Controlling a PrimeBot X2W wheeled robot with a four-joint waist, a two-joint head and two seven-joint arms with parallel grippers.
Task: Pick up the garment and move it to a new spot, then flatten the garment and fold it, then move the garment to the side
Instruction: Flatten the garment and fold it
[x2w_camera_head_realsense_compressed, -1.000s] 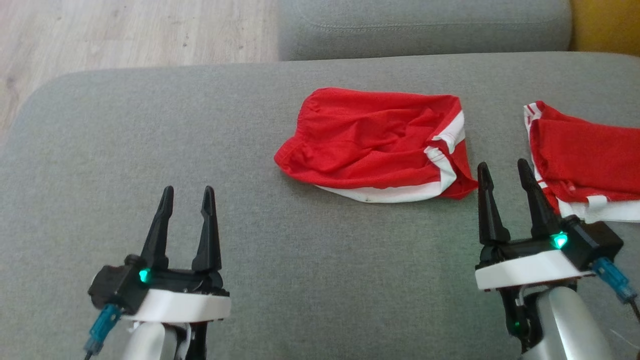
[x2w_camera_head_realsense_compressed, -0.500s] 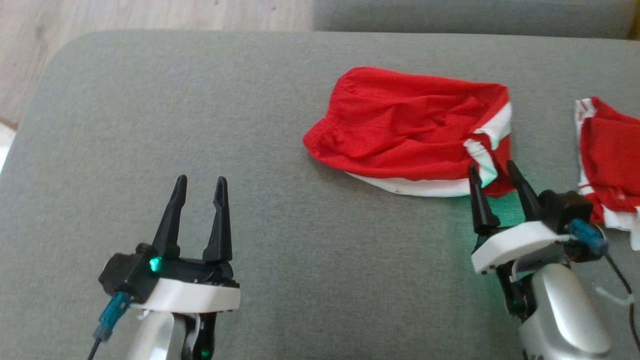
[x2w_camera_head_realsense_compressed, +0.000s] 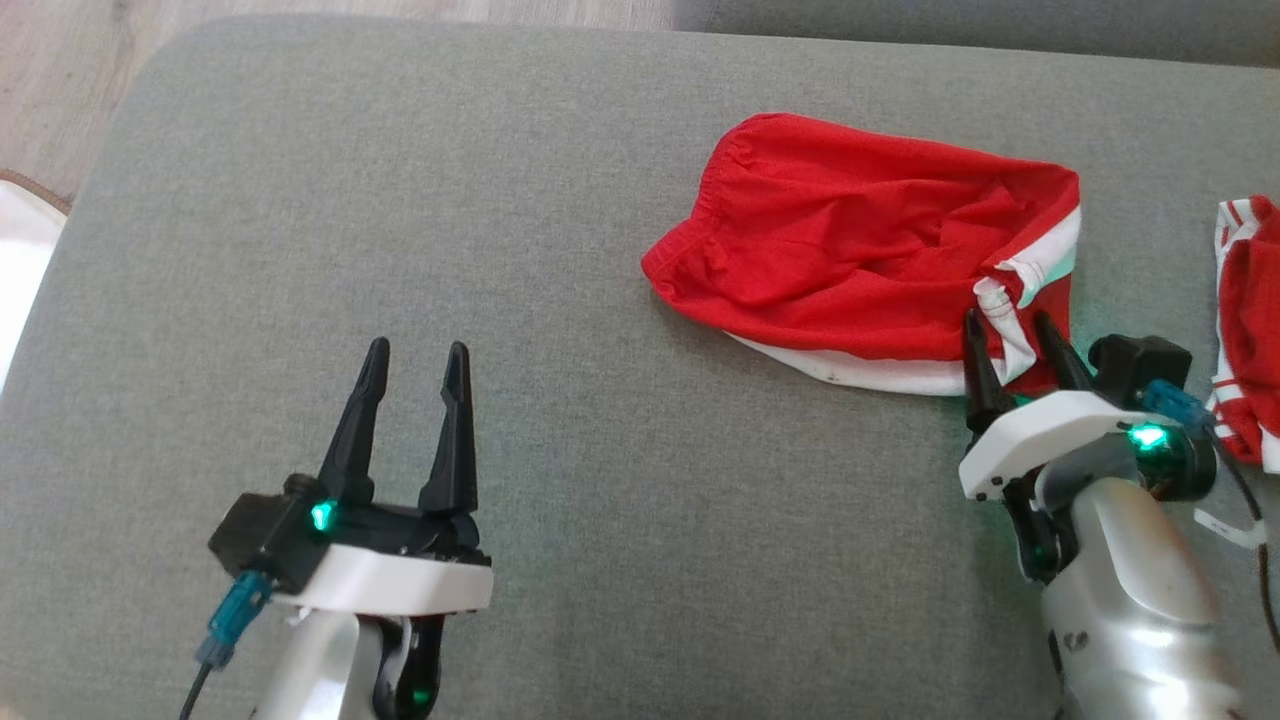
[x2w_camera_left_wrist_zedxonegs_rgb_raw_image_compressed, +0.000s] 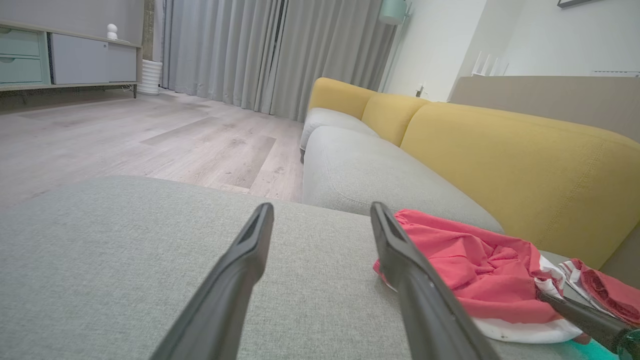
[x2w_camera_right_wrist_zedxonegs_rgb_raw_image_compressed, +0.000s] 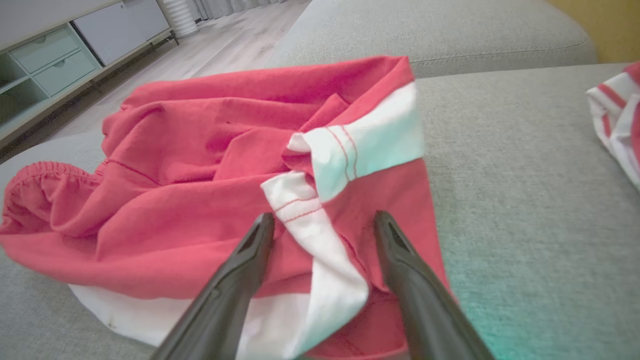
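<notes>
The garment (x2w_camera_head_realsense_compressed: 860, 270) is a pair of red shorts with white trim, lying crumpled on the grey sofa cushion (x2w_camera_head_realsense_compressed: 560, 250). It also shows in the left wrist view (x2w_camera_left_wrist_zedxonegs_rgb_raw_image_compressed: 470, 270) and close up in the right wrist view (x2w_camera_right_wrist_zedxonegs_rgb_raw_image_compressed: 200, 165). My right gripper (x2w_camera_head_realsense_compressed: 1010, 330) is open, its two fingers straddling the white-striped hem (x2w_camera_right_wrist_zedxonegs_rgb_raw_image_compressed: 320, 235) at the garment's near right corner, low over the cloth. My left gripper (x2w_camera_head_realsense_compressed: 415, 360) stands open over bare cushion, well to the left of the garment, with nothing between its fingers (x2w_camera_left_wrist_zedxonegs_rgb_raw_image_compressed: 235, 280).
A second red and white cloth (x2w_camera_head_realsense_compressed: 1245, 330) lies at the cushion's right edge. Another grey seat cushion (x2w_camera_left_wrist_zedxonegs_rgb_raw_image_compressed: 380, 180) and a yellow backrest (x2w_camera_left_wrist_zedxonegs_rgb_raw_image_compressed: 510, 160) stand beyond. Wooden floor (x2w_camera_head_realsense_compressed: 60, 60) lies past the cushion's rounded left corner.
The head camera has tilted and turned, shifting the whole picture. My right gripper has reached forward and down onto the garment's near right corner, fingers now over the hem. Left gripper holds its place.
</notes>
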